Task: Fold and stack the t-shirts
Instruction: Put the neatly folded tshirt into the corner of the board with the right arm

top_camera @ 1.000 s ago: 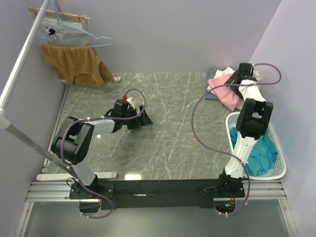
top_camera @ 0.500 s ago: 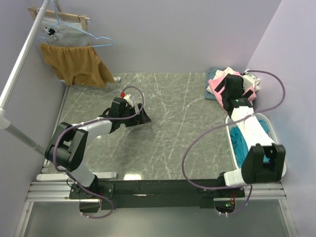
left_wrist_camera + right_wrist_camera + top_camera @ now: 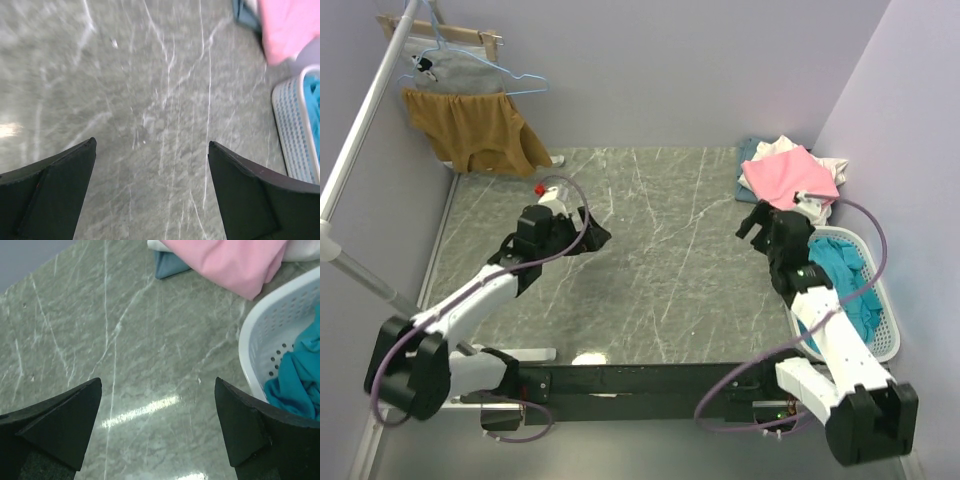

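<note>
- Left gripper (image 3: 595, 236) hangs over the marble table (image 3: 660, 290), jaws spread wide, nothing between them
- From its wrist view the light pink t-shirt (image 3: 295, 30) sits well ahead and off to the right, out of reach of either finger
- Right gripper (image 3: 752, 222) is just as wide open and just as empty, high over the stone
- The light pink t-shirt lies near it, ahead and to its right, on top of the pile
- A cream-white shirt (image 3: 778, 148) shows beyond the pink one, and a grey-blue shirt (image 3: 167, 265) peeks out from under its left edge
- The white basket (image 3: 260, 340) sits just beside the right gripper's right finger, teal t-shirts (image 3: 300, 375) heaped inside
- Well ahead of the left gripper and off to its left, a mustard-brown garment (image 3: 470, 130) and a grey garment (image 3: 455, 68) hang from the rail (image 3: 365, 120)
</note>
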Action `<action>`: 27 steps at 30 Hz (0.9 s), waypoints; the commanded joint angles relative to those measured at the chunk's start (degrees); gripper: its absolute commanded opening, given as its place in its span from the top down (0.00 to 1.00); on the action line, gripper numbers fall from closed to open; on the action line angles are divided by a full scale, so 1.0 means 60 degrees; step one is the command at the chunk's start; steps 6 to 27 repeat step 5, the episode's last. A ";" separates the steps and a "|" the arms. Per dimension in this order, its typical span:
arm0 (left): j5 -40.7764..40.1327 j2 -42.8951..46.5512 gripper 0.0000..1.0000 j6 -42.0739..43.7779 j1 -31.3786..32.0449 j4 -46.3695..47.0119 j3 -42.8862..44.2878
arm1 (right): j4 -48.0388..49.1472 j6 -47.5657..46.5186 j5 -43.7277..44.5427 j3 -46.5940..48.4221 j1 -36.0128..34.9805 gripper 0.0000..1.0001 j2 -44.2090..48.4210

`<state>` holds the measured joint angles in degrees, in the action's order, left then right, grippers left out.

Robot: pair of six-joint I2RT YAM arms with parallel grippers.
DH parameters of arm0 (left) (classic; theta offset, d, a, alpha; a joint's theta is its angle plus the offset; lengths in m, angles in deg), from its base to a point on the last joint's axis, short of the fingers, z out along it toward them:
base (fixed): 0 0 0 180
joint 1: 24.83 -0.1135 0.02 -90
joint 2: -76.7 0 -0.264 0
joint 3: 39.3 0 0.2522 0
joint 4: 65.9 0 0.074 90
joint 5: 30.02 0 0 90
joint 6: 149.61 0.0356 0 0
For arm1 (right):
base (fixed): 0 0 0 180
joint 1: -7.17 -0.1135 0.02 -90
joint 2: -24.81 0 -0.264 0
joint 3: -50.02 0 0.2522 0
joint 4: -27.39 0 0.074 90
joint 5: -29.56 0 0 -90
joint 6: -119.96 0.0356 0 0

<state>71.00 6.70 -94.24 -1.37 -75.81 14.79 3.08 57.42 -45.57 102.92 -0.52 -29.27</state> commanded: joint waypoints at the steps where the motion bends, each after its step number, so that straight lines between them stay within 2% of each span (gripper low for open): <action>1: -0.1803 0.1585 0.01 0.0468 0.0205 -0.0276 -0.0277 | 0.0074 -0.0139 -0.0092 -0.0764 -0.0067 0.00 0.1306; 5: -0.3345 0.3179 0.00 0.0645 0.0455 -0.0613 -0.0686 | -0.0423 0.0138 0.0376 -0.1424 -0.0082 0.00 0.1982; 27: -0.3345 0.3179 0.00 0.0645 0.0455 -0.0613 -0.0686 | -0.0423 0.0138 0.0376 -0.1424 -0.0082 0.00 0.1982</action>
